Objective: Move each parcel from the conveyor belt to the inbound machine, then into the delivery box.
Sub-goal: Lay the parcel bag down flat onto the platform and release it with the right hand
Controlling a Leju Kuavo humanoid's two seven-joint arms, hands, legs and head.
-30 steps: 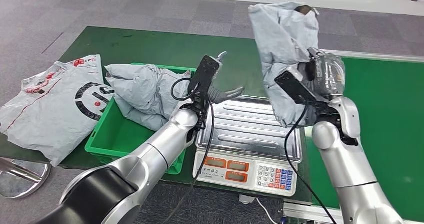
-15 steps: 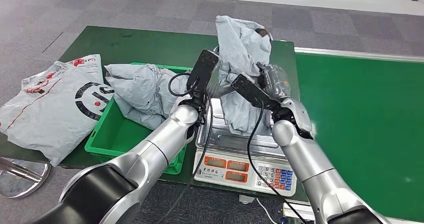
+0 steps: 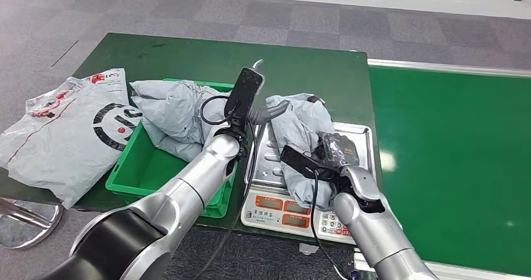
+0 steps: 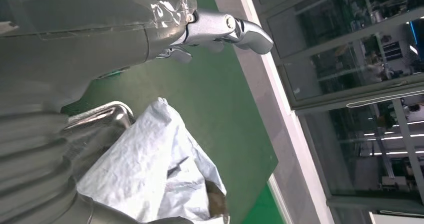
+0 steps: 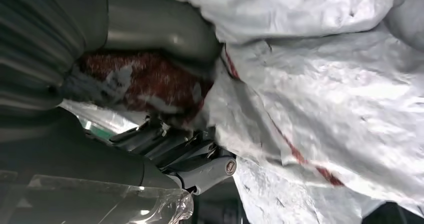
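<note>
Gripping a crumpled grey parcel (image 3: 299, 129), our right hand (image 3: 335, 151) presses it onto the scale (image 3: 360, 139). Our left hand (image 3: 268, 112) hovers just beside the scale, fingers apart, holding nothing. A green bin (image 3: 134, 173) sits beside the scale.

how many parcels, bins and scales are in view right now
grey parcels: 3 – one on the scale gripped by the right robot hand, one in the bin, one printed one on the table
green bins: 1
scales: 1
total: 5
</note>
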